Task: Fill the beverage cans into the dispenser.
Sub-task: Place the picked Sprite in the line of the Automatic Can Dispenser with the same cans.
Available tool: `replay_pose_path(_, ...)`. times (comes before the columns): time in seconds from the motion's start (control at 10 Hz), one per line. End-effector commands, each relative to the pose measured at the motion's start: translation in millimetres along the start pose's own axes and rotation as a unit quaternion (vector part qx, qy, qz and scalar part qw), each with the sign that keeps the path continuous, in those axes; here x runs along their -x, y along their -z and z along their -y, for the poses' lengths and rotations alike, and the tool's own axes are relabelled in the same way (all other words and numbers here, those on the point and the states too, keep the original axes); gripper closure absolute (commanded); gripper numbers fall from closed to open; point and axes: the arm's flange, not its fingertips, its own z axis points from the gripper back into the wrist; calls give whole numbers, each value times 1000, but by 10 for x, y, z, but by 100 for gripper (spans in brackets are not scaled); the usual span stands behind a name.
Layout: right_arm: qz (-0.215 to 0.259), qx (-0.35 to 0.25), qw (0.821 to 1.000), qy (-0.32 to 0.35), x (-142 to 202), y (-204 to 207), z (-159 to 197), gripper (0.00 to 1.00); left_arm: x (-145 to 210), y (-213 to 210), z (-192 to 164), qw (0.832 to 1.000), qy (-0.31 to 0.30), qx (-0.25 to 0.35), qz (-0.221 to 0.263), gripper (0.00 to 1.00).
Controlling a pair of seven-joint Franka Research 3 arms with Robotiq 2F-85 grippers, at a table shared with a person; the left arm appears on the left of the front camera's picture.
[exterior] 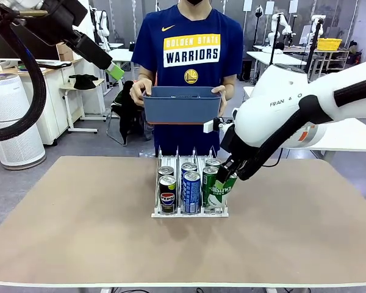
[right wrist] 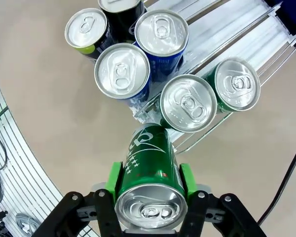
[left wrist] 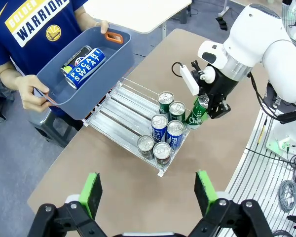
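Note:
The dispenser (exterior: 157, 213) stands mid-table with three lanes, two upright beverage cans at the front of each: black (exterior: 168, 195), blue (exterior: 191, 193) and green (exterior: 210, 178). My right gripper (exterior: 231, 175) is shut on a tilted green can (exterior: 220, 196) just outside the rack's right front corner. In the right wrist view this held can (right wrist: 149, 170) sits between the green pads (right wrist: 113, 180), its bottom towards the rack wire (right wrist: 202, 136). My left gripper (left wrist: 148, 192) hangs open and empty high above the table's left side, and shows as (exterior: 116, 71) in the front view.
Across the table a person holds a blue-grey tub (exterior: 182, 105) in both hands above the rack's far end. A blue can (left wrist: 86, 66) and a dark can lie in the tub (left wrist: 111, 59). The rear parts of the lanes (left wrist: 119, 106) are bare. Open tabletop lies left and right.

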Motion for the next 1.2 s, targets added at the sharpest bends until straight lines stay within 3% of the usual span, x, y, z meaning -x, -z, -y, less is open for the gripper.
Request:
replay_pose_path(0.0,45,18,999,-17,-187,3,72,46,6,5,-5,1000,-3,-1,2,0)
replay_pose_path(0.7,-2,43,998,-46,-407,286,178,46,6,5,-5,1000,-3,-1,2,0)
replay_pose_path(0.9,-43,30,997,-54,-384,332,219,46,6,5,-5,1000,-3,-1,2,0)
replay_pose_path(1.1,-55,30,996,-57,-408,420,202,46,6,5,-5,1000,-3,-1,2,0)
